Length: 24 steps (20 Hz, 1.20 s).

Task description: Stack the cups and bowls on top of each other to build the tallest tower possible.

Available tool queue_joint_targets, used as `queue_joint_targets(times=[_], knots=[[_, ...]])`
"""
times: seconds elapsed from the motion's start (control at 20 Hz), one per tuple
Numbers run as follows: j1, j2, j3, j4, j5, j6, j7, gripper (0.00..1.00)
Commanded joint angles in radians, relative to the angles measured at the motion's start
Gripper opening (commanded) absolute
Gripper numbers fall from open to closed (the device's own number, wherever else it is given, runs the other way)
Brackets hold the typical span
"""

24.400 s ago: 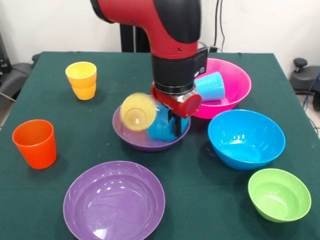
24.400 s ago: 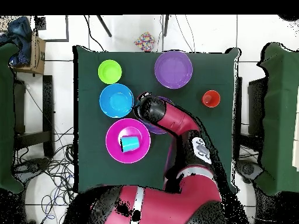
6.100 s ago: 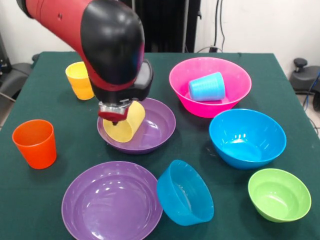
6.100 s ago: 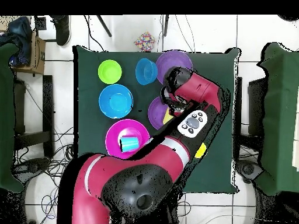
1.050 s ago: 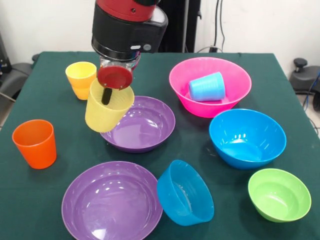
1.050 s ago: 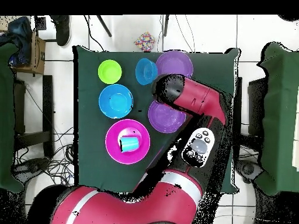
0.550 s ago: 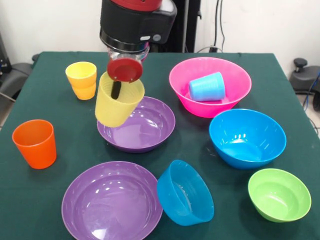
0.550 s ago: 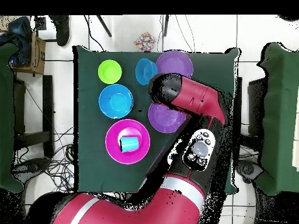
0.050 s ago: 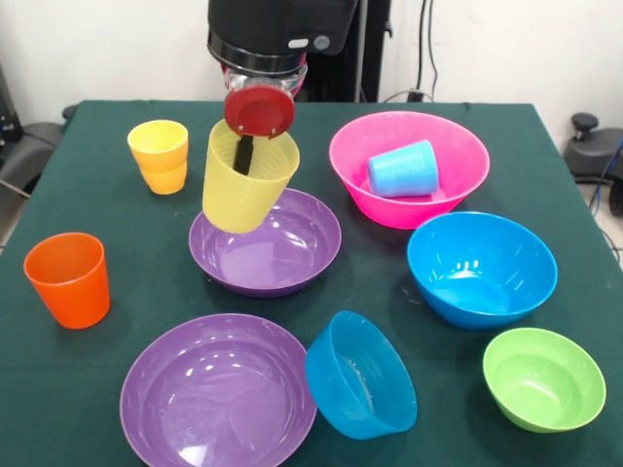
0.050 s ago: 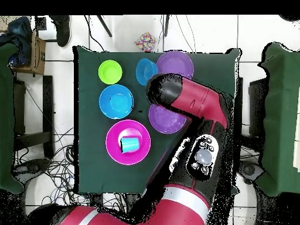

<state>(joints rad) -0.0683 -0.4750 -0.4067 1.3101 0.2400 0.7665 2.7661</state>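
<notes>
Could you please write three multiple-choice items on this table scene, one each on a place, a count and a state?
1. Where is the light blue cup?
A. inside the pink bowl
B. inside the green bowl
C. on the bare table

2. How many purple bowls are on the table?
A. one
B. two
C. three

3. What state is the pale yellow ribbed cup in?
A. lying in a bowl
B. standing on the table
C. held up by the gripper

Answers: 1 A, it lies on its side in the pink bowl. 2 B, two wide purple bowls show. 3 C, it hangs above a purple bowl.
</notes>
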Motion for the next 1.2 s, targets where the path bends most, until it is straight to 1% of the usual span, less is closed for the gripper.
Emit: queue_joint_targets(times=[0.05,0.25,0.35,0.45,0.55,0.6,0.75,0.9,1.05,1.2], knots=[[-0.011,-0.024,0.148,0.117,-0.072,0.048,-0.148,0.00],[-0.023,-0.035,0.166,0.143,-0.072,0.034,-0.161,0.00],[-0.029,-0.041,0.173,0.146,-0.086,0.061,-0.189,0.00],[-0.033,-0.046,0.174,0.139,-0.113,0.117,-0.232,0.00],[-0.043,-0.046,0.180,0.124,-0.163,0.141,-0.304,0.00],[-0.047,-0.045,0.184,0.119,-0.199,0.115,-0.344,0.00],[-0.067,-0.038,0.215,0.122,-0.241,0.067,-0.363,0.00],[-0.091,-0.043,0.246,0.142,-0.258,0.059,-0.346,0.00],[-0.114,-0.050,0.271,0.156,-0.315,0.022,-0.382,0.00],[-0.125,-0.058,0.284,0.162,-0.366,0.010,-0.409,0.00]])
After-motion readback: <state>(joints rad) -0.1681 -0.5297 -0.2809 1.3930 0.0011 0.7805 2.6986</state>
